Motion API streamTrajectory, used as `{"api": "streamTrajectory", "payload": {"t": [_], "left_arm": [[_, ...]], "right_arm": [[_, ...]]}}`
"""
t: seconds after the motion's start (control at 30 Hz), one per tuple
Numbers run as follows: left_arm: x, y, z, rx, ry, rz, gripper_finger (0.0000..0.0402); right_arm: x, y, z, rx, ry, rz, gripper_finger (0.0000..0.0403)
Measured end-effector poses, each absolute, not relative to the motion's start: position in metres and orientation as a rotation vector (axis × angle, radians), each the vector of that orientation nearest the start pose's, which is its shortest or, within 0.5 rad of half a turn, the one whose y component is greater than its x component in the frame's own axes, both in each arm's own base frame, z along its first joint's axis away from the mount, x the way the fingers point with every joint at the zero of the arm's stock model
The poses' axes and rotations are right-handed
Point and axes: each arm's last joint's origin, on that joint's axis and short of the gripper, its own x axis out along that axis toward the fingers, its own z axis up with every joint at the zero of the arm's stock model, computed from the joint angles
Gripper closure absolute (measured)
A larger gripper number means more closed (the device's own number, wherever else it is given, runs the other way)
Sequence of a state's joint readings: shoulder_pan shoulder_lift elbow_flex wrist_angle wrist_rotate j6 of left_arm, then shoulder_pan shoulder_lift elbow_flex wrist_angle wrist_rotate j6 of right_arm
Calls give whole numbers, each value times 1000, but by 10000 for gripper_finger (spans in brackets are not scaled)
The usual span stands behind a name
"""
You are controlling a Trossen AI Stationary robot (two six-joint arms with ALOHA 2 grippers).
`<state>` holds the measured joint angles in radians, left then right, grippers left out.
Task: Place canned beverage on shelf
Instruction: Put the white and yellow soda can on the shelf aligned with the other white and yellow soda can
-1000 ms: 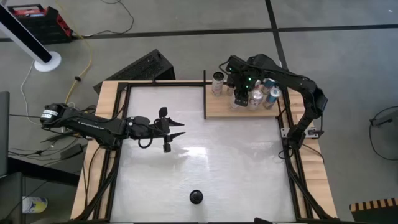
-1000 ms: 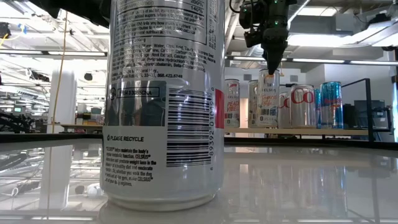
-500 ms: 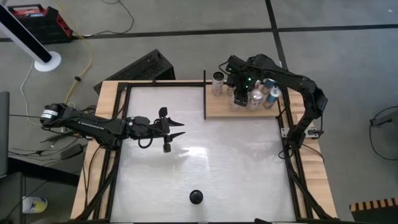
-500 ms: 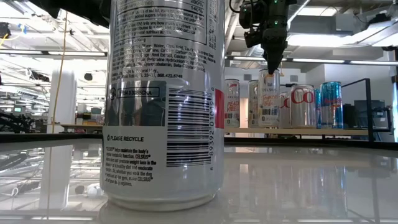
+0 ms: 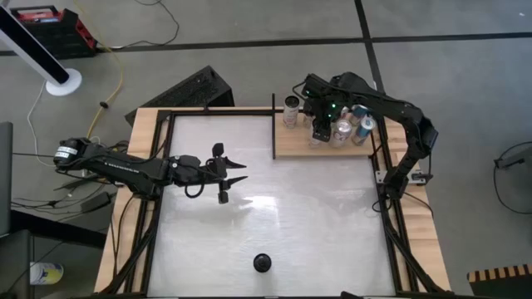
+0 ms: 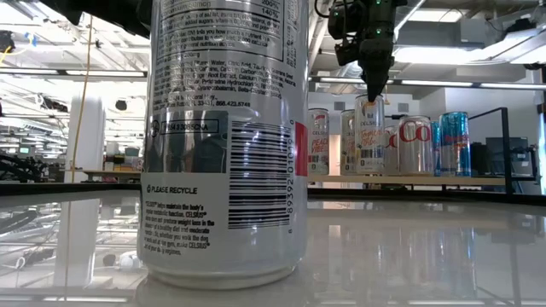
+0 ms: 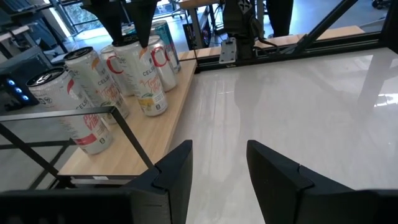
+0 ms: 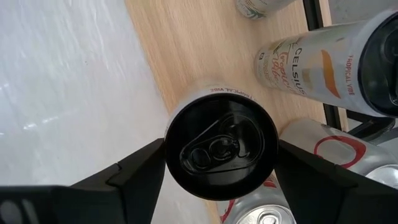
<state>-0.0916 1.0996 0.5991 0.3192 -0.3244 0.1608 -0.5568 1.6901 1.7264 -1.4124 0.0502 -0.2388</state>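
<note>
The light-wood shelf [image 5: 295, 148] sits at the table's far right corner and carries several upright cans. My right gripper [image 5: 320, 127] points down over a silver can with a black top [image 8: 221, 146], which stands on its base near the shelf's front edge [image 6: 368, 136]. The open fingers flank the can's top. My left gripper [image 7: 217, 168] hovers level over the table's left middle [image 5: 235, 172], open, with nothing between its fingers. My right gripper comes at the can's top rim [image 8: 186, 102] from above, with one finger [image 8: 134, 171] on each side of it. I cannot tell whether the fingers touch the rim. The can stands upright on the shelf [image 8: 186, 50].
Other cans crowd the shelf behind and right of that can [image 5: 353, 124], and one stands alone at its far left [image 5: 291, 110]. A black rod [image 5: 274, 124] edges the shelf's left side. Another silver can [image 5: 262, 263] stands near the white table's front edge.
</note>
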Motion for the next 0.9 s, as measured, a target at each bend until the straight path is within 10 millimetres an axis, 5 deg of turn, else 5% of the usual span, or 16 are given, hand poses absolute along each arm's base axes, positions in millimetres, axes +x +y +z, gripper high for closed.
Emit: {"api": "streamTrajectory", "payload": {"t": [0.9], "left_arm": [[237,-13,257,197,196,218,262]], "right_arm": [[265,-167,340,173,1382,-349,89]]}}
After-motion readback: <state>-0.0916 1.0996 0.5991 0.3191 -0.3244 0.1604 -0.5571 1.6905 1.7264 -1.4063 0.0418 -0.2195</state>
